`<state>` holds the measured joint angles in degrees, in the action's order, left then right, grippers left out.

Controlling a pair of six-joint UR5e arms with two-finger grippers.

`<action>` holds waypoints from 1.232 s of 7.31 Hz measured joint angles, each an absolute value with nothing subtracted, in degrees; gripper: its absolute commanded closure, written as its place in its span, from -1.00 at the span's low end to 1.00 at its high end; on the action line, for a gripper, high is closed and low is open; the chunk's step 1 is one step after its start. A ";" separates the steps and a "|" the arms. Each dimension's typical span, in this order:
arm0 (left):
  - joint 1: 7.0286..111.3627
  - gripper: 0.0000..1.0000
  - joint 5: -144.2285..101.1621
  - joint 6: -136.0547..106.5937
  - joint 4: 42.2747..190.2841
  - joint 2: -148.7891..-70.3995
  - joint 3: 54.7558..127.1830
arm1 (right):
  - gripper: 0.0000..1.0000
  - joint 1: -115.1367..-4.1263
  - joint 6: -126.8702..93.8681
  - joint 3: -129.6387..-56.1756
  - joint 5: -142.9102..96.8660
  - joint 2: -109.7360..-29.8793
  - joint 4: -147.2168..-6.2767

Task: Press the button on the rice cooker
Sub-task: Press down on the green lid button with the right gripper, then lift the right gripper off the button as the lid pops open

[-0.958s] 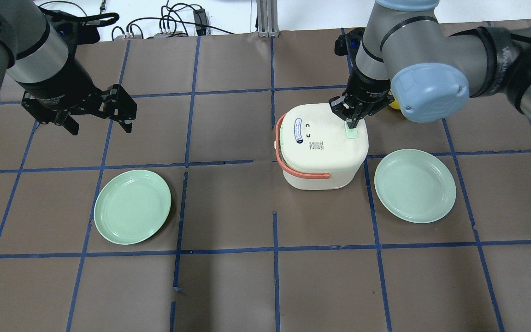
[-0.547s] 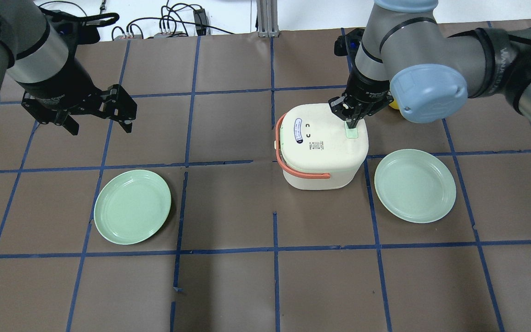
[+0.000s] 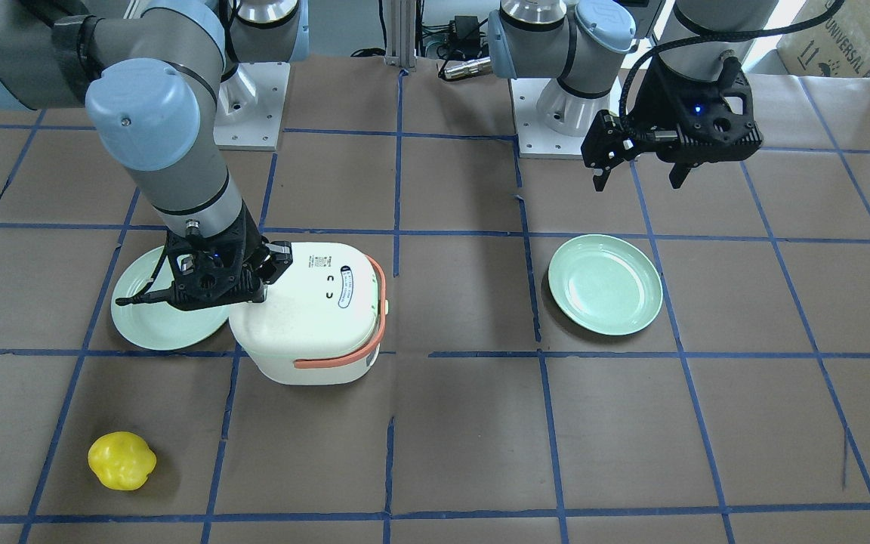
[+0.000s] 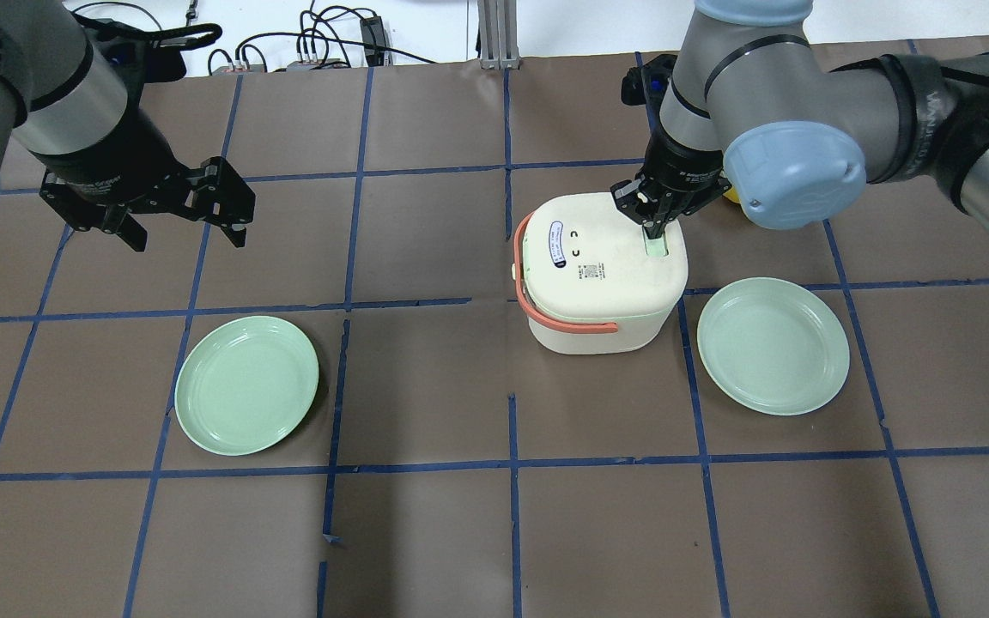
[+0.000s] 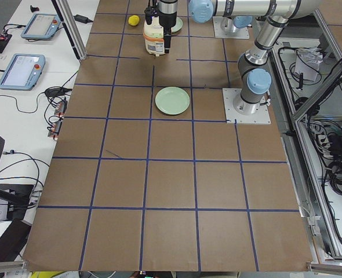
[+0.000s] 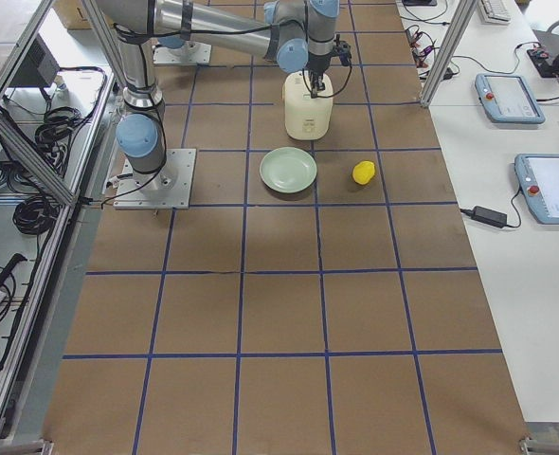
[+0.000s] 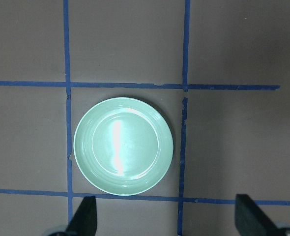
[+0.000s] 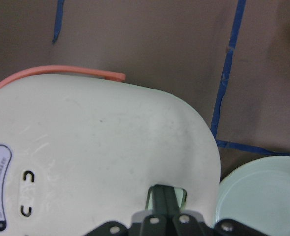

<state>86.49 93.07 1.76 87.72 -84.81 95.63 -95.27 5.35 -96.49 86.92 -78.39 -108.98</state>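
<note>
Change: compared with a second ago, you see the right gripper (image 4: pixel 656 230) sitting lower on the lid. Less pale green of the button (image 4: pixel 659 249) shows around its tips, and it now reads as sunk into its slot rather than flush with the lid.
Right gripper: its two fingers are pinched together with nothing between them, used as one blunt poker. In the right wrist view they plunge straight into the recess, with only thin green slivers showing at the sides.
Rice cooker (image 4: pixel 602 283): it stands upright on the table, lid down, between the two plates and just beside the right plate (image 4: pixel 773 346). The salmon handle (image 4: pixel 546 318) is folded down around the body. It seems to have nudged very slightly toward that plate under the push.
Left gripper (image 4: pixel 186 239): its fingers are spread wide and hold nothing. It hangs well apart from the cooker, above the table behind the left plate (image 4: pixel 247 384), and has not moved.
Meaning for the task: you can judge the press as under way and probably at or near full depth. The lid shows no sign of popping up yet.
Next: the arm likely needs to lift straight up so the button is released cleanly.
Risk: a sideways pull could drag the light cooker toward the right plate.
Also there: a yellow object (image 3: pixel 121 460) lies on the far side of the cooker, out of play.
</note>
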 measured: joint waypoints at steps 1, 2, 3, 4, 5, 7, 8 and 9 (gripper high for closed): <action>86.48 -1.00 93.08 1.76 87.72 -84.81 95.62 | 0.83 -95.27 5.28 -96.31 86.94 -78.38 -109.04; 86.48 -1.00 93.08 1.76 87.71 -84.81 95.63 | 0.83 -95.27 5.23 -95.97 86.98 -78.46 -109.00; 86.48 -1.00 93.08 1.76 87.73 -84.81 95.63 | 0.83 -95.27 5.20 -95.74 87.00 -78.64 -108.85; 86.48 -1.00 93.08 1.76 87.75 -84.81 95.62 | 0.83 -95.27 5.19 -95.62 87.03 -78.81 -108.69; 86.49 -1.00 93.08 1.76 87.74 -84.81 95.62 | 0.83 -95.27 5.19 -95.48 87.09 -79.06 -108.45; 86.49 -1.00 93.08 1.76 87.72 -84.81 95.63 | 0.83 -95.27 5.19 -94.88 87.25 -80.06 -107.24; 86.48 -1.00 93.08 1.76 87.73 -84.81 95.63 | 0.83 -95.27 5.18 -94.09 87.32 -80.59 -105.78; 86.49 -1.00 93.08 1.76 87.75 -84.81 95.63 | 0.83 -95.27 5.18 -92.88 87.35 -80.91 -103.84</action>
<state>86.49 93.08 1.76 87.75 -84.81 95.63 -95.27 5.18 -92.88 87.35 -80.91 -103.84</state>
